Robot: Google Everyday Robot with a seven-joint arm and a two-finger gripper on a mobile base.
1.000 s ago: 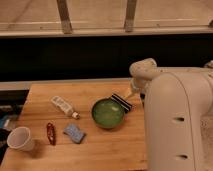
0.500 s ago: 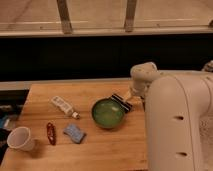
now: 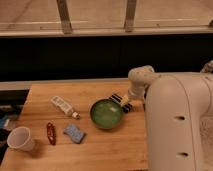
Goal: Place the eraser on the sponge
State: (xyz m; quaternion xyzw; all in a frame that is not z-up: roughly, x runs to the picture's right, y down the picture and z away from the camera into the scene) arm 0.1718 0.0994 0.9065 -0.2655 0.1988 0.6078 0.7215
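Gripper (image 3: pixel 130 101), jaws apart, hangs at eraser (image 3: pixel 118 99) beside bowl (image 3: pixel 106 114); sponge (image 3: pixel 74 133) lies well left.

Green bowl (image 3: pixel 106 115) between pincer (image 3: pixel 129 102) and sponge (image 3: pixel 74 133)

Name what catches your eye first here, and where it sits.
The robot's bulky white arm fills the right side, its gripper right by the black striped eraser. A green bowl sits mid-table beside the eraser; the blue sponge lies further left, near the front.

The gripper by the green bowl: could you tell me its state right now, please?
Gripper: open, holding nothing, poised at the eraser right of the green bowl.
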